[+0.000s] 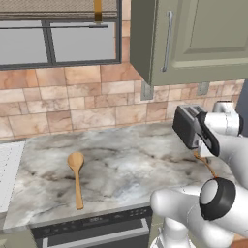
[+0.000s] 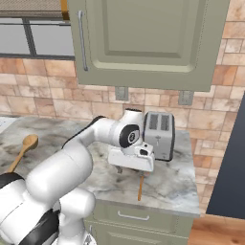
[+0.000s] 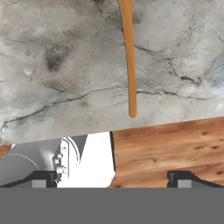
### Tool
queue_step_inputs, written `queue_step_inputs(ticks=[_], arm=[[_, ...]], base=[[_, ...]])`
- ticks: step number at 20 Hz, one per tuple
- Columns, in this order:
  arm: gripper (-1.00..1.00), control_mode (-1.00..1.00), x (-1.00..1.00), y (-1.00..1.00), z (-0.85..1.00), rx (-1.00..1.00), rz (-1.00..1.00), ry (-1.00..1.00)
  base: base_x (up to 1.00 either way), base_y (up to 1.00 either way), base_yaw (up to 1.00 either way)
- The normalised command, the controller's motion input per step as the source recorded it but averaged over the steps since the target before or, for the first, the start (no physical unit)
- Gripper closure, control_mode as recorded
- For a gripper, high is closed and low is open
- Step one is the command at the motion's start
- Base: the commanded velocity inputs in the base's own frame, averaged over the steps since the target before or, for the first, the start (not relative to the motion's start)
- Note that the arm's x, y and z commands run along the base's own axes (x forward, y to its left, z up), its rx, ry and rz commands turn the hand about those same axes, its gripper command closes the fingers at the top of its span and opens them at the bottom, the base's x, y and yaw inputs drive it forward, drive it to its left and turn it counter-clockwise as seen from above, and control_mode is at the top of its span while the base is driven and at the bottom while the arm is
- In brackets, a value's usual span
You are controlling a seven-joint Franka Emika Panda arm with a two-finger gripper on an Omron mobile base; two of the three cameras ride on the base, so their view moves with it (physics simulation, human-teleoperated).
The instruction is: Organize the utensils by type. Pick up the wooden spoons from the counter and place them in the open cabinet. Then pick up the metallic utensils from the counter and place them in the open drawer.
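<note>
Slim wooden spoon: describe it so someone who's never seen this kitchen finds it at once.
Start at the toaster on the marbled counter, under the sage-green cabinet. In front of it, below the open gripper, lies the slim wooden spoon, its handle end at the counter's front edge. Unlike the big wooden spoon far left, it is thin and stick-like.

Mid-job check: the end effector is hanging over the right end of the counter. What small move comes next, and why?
Probably a short descent straight onto the slim wooden spoon, jaws kept wide. The end effector hovers open above the counter, holding nothing, and the spoon's handle lies roughly midway between the fingertips, near the counter's front edge. It is still too high to close on it.
</note>
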Motion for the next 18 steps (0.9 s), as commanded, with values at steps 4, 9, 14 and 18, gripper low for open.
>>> queue_step_inputs(ticks=[4, 9, 14, 18], arm=[[-1.00, -1.00, 0.09, -0.34, -0.31, 0.00, 0.00, 0.00], [-1.00, -1.00, 0.09, -0.31, -0.34, 0.00, 0.00, 0.00], [-1.00, -1.00, 0.11, -0.17, -0.32, 0.00, 0.00, 0.00], [-1.00, -1.00, 0.33, 0.00, -0.26, 0.00, 0.00, 0.00]], base=[[0.00, 0.00, 0.00], [0.00, 0.00, 0.00], [0.00, 0.00, 0.00], [0.00, 0.00, 0.00]])
